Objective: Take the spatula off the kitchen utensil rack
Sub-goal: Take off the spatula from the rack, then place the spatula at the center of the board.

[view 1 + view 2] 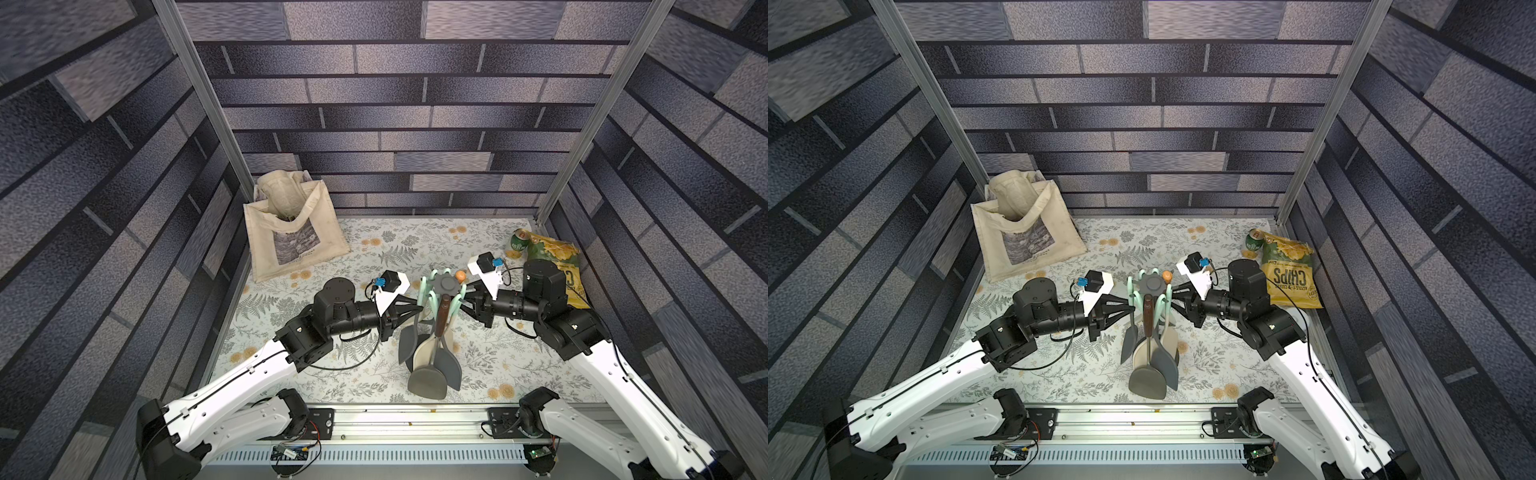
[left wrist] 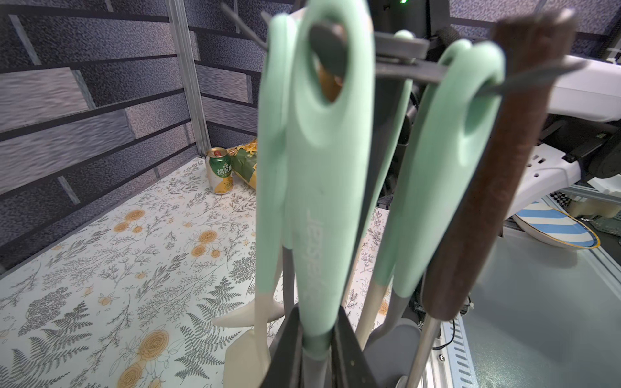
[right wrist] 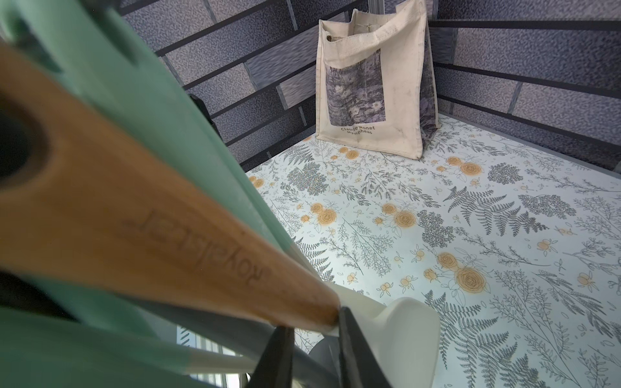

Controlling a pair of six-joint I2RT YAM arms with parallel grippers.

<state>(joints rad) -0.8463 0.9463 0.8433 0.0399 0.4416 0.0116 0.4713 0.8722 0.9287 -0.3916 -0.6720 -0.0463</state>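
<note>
The kitchen utensil rack (image 1: 446, 284) stands at the lower middle of both top views on the floral table (image 1: 374, 249), with tools hanging all round its star-shaped top. The left gripper (image 2: 317, 324) comes in from the left of the frame and is clamped on the mint-handled spatula (image 2: 327, 188). In the left wrist view its 2 dark fingers (image 2: 287, 349) press either side of the handle's lower end. The spatula hangs upright, its handle hole over a rack hook. The right gripper (image 3: 314, 324) reaches in from the right, closed on the neck of a wooden-handled utensil (image 3: 151, 228). A brown-handled turner (image 1: 444, 309) hangs just below the hub. A tote bag (image 1: 291, 232) stands at the table's upper left. A chips bag (image 1: 552, 257) and a can (image 1: 517, 245) sit at its upper right.
</note>
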